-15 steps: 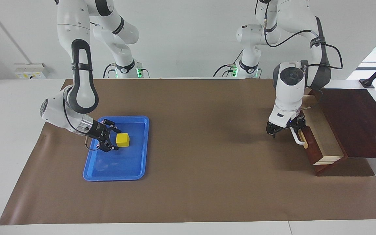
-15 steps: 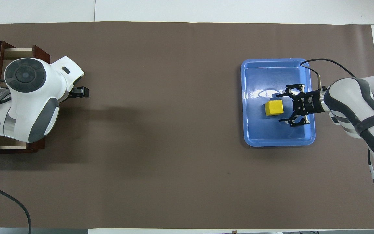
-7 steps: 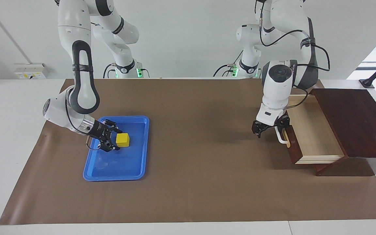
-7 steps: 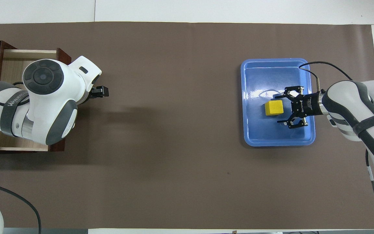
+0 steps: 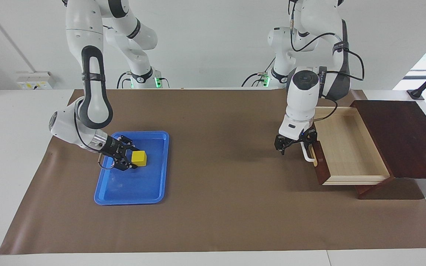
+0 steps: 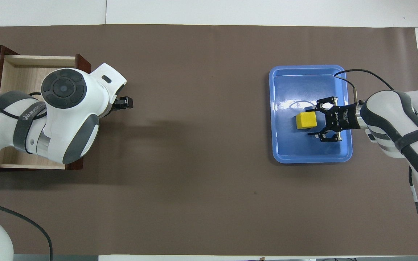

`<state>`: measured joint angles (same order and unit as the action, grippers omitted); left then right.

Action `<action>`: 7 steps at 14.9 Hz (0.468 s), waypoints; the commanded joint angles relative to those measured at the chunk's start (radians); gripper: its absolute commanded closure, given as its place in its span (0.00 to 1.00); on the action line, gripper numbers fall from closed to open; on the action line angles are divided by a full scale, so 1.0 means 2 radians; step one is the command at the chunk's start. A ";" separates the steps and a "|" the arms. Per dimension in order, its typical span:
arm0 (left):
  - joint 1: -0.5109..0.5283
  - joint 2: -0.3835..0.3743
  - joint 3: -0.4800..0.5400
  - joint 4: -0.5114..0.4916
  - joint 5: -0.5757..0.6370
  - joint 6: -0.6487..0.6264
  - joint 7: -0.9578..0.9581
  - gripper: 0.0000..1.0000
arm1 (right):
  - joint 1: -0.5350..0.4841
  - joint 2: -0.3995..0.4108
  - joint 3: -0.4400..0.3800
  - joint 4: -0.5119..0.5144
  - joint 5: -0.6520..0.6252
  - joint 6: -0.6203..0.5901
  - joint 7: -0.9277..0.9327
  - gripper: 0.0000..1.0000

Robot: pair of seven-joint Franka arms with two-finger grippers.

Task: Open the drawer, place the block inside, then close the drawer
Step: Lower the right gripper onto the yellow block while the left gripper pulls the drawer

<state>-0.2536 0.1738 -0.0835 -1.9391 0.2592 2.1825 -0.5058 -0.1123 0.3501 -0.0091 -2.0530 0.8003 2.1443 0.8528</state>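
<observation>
Moved: my left gripper has drawn the drawer out; state untellable.
Right gripper: closing around block, seemingly.
Risk: block skids along tray.

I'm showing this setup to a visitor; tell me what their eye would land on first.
First comes the bright yellow block in the blue tray toward the right arm's end of the table, with the right gripper low in the tray right beside it. Next is the drawer toward the left arm's end, pulled out to show its pale interior, with the left gripper by its white handle.
</observation>
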 commanded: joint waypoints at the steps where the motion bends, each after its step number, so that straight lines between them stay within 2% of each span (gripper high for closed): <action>1: -0.007 0.010 0.003 0.010 -0.020 -0.014 -0.011 0.00 | -0.002 -0.015 0.001 -0.018 0.015 0.008 -0.028 0.44; 4: -0.002 0.008 0.003 0.022 -0.020 -0.033 -0.010 0.00 | -0.004 -0.015 0.001 -0.017 0.015 0.003 -0.047 0.93; 5: -0.001 0.008 0.003 0.031 -0.020 -0.043 -0.009 0.00 | -0.004 -0.015 0.001 -0.017 0.015 -0.003 -0.052 1.00; 7: 0.001 0.008 0.003 0.048 -0.021 -0.058 -0.009 0.00 | -0.002 -0.015 0.000 -0.014 0.015 -0.006 -0.054 1.00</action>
<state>-0.2540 0.1761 -0.0807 -1.9012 0.2366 2.1232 -0.5125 -0.1125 0.3403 -0.0096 -2.0599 0.8021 2.1399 0.7884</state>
